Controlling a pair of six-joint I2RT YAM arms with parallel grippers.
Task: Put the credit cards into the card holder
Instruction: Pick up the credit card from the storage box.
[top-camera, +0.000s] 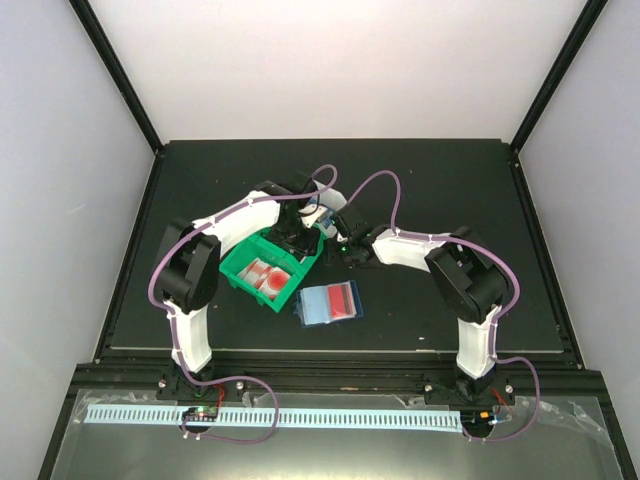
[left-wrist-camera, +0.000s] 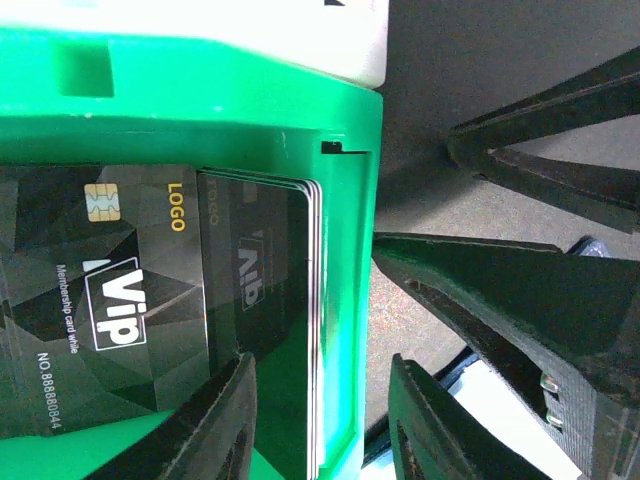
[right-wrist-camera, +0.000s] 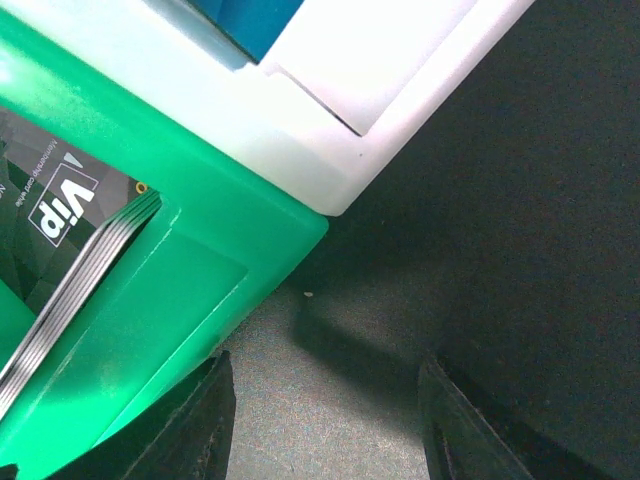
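Left of centre in the left wrist view, black cards stand on edge against the green bin wall, easy to pinch, I'd judge. My left gripper straddles stack and wall, half open, empty. My right gripper hovers beside the bin, open and empty, while the holder lies spread right of the bin.

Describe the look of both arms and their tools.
The left arm and right arm are built of white curved shells with bulky black joints. A purple cable loops along each. The left tool and right tool have black, tapered fingers.
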